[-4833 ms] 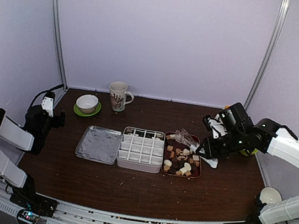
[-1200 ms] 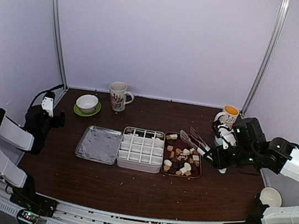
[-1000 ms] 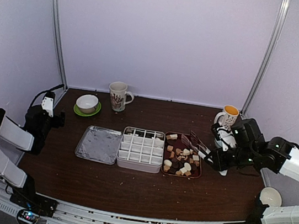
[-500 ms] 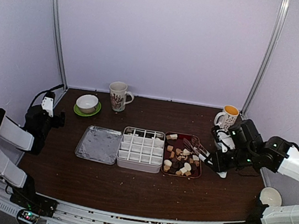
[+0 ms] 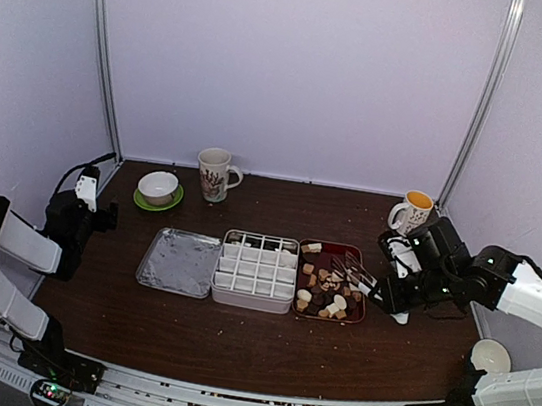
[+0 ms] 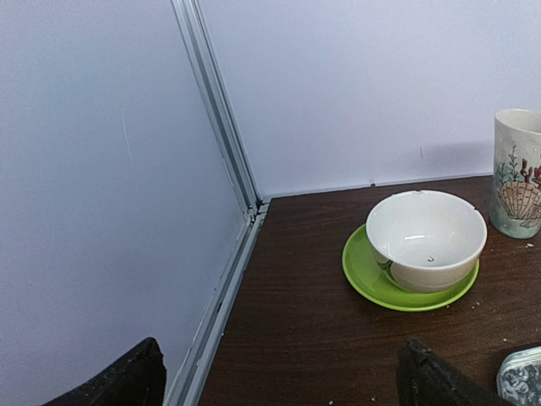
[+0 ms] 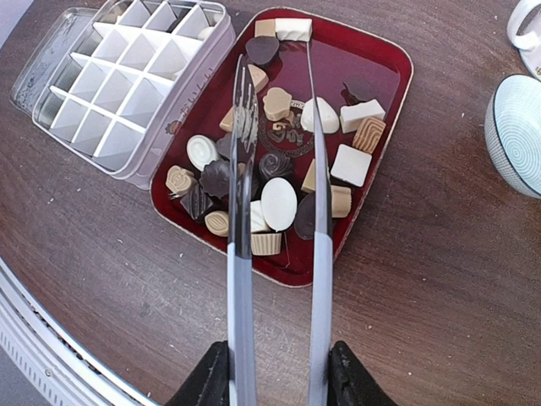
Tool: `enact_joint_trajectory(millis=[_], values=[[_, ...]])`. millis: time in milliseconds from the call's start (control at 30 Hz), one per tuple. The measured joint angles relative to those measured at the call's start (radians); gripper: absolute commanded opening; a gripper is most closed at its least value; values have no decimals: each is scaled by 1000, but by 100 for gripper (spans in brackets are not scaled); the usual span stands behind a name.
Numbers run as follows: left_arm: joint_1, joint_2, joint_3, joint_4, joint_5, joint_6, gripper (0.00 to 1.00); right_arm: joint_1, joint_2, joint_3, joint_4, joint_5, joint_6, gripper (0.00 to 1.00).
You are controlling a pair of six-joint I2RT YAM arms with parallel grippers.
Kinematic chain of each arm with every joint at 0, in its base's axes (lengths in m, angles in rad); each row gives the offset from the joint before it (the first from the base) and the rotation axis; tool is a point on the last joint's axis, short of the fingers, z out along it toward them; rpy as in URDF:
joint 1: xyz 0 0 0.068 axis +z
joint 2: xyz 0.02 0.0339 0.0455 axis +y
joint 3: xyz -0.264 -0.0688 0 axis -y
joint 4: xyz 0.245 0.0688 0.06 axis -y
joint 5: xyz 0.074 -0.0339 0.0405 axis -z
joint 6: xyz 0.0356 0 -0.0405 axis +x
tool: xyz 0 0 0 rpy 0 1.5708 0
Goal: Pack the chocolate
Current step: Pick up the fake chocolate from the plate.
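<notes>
The chocolate is a heap of small dark, tan and white pieces in a dark red tray, seen from above as the chocolate in the tray. My right gripper is shut on metal tongs. The two tong arms stand apart and reach out over the pieces, with nothing pinched between their tips. My left gripper stands open and holds nothing, far left by the wall.
A white partitioned box lies left of the tray, with a foil-lined lid beside it. At the back stand a shell mug, a white bowl on a green saucer and an orange-filled cup. A striped bowl sits beside the tray.
My right arm has shifted right and down, bringing the tongs lower over the chocolates. The left arm has stayed still.
</notes>
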Motion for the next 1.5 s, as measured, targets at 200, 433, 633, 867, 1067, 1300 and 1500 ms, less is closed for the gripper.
enact_joint_trajectory(millis=[200,433,633,867,1067,1300,1500], values=[[0,0,0,0,0,0,98,0,-8,0,0,0,2,38],[0,0,0,0,0,0,98,-2,-10,1,-32,9,2,38],[0,0,0,0,0,0,98,-2,19,40,-95,27,1,38],[0,0,0,0,0,0,98,-6,79,67,-109,34,1,38],[0,0,0,0,0,0,98,-7,97,102,-165,34,4,39],[0,0,0,0,0,0,98,-15,119,129,-223,33,29,39],[0,0,0,0,0,0,98,-17,148,129,-240,27,58,39]])
